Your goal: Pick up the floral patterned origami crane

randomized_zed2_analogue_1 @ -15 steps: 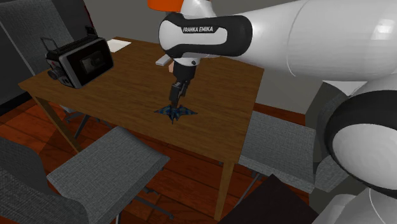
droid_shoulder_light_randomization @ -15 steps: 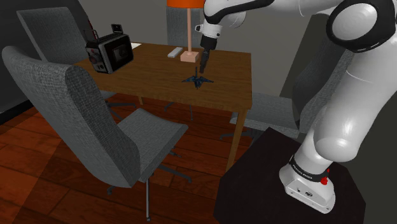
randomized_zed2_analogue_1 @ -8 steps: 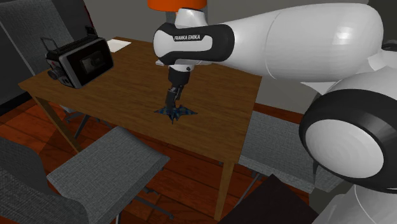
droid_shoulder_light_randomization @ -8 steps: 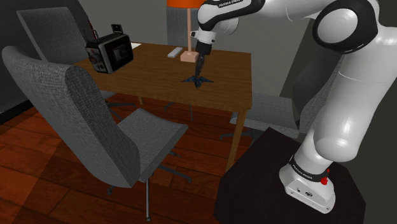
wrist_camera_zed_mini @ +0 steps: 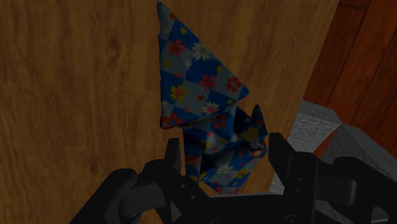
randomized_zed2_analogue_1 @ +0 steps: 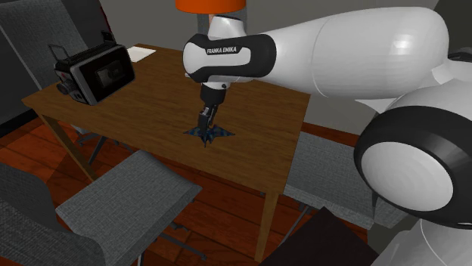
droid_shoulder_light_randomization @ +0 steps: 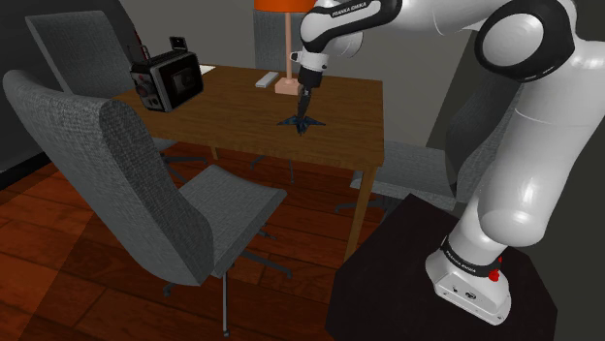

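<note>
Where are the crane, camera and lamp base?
crane (wrist_camera_zed_mini: 203,102): wrist view, on its raised wing.
camera (droid_shoulder_light_randomization: 179,82): shoulder view, on its front face.
lamp base (droid_shoulder_light_randomization: 287,86): shoulder view, on the block's front.

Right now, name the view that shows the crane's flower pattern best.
The wrist view: the origami crane looms close at the pincer, flowers plain. The shoulder and second exterior views show a small dark shape on the table.

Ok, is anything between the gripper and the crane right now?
Nothing visible. The gripper sits right at the floral crane on the table, its open fingers on either side of the crane's body. The lamp base stands apart from both.
</note>
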Tool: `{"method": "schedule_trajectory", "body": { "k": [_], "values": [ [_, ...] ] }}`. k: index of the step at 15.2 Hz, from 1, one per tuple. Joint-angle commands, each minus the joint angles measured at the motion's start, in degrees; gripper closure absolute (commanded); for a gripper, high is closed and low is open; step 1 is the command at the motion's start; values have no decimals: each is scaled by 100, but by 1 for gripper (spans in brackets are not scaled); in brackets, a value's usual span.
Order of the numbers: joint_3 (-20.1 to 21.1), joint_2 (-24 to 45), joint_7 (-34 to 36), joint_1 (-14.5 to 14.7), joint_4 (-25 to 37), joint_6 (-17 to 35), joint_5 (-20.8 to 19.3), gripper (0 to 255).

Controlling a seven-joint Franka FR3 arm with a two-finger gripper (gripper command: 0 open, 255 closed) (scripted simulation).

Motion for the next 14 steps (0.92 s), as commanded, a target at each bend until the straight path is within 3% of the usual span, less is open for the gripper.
{"method": "schedule_trajectory", "body": {
  "k": [1,5,14],
  "values": [
    [2,7,-1,1,-13,2,-1,255],
    [2,21,4,1,17,-14,0,255],
    [-17,-71,187,-13,585,-649,-89,255]
  ]
}}
